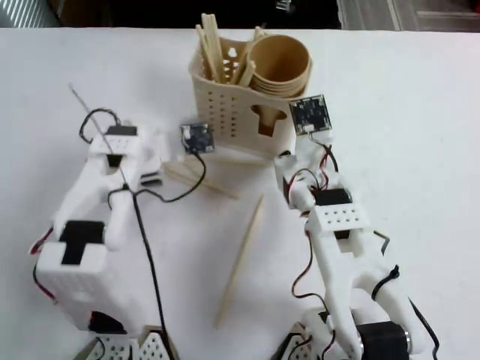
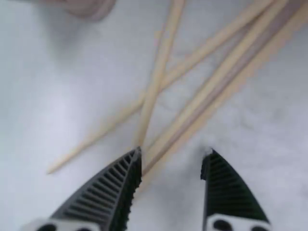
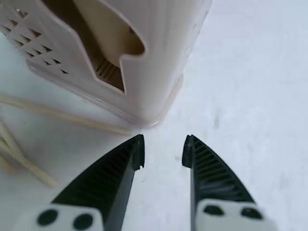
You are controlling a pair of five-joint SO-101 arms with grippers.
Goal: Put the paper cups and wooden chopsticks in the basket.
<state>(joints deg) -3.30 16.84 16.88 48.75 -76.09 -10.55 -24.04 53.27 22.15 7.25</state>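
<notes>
Left gripper (image 2: 173,152) gapes over chopsticks (image 2: 159,72) near the basket (image 1: 225,112)

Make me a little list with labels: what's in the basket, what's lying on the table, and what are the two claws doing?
in basket: stacked paper cups, several chopsticks
on table: loose chopsticks at the left gripper, single chopstick between the arms
left gripper: open, over the loose chopsticks
right gripper: open, empty, near the basket's base
</notes>
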